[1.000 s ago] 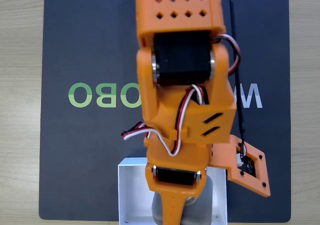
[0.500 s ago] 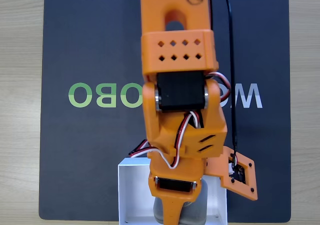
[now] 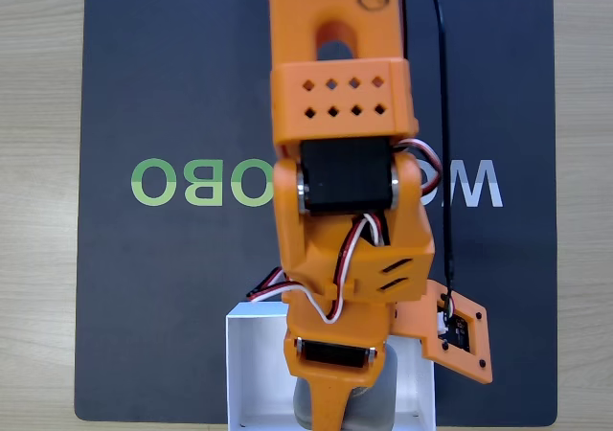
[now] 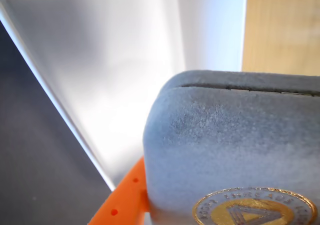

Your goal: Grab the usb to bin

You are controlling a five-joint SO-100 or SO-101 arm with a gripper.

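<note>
In the fixed view my orange gripper (image 3: 335, 414) points down into the white bin (image 3: 251, 359) at the mat's lower edge. The usb, a dark grey case (image 3: 378, 402), shows on both sides of the orange finger, inside the bin's outline. The wrist view has the usb (image 4: 225, 145) very close, its gold triangle emblem at the bottom edge, and one orange finger (image 4: 122, 202) at its lower left side. Behind it lies the bin's white floor (image 4: 115, 75). The gripper is open around the usb. Whether the case touches the floor is hidden.
A dark mat (image 3: 172, 86) with green and white lettering covers the light wooden table (image 3: 38, 211). The arm's orange body (image 3: 340, 163) spans the middle of the mat. A black cable (image 3: 445, 163) runs down to the wrist camera mount (image 3: 465, 340).
Since one second ago the arm has reached further toward the bin and the camera mount has swung slightly left. Nothing visible has moved in the last half second.
</note>
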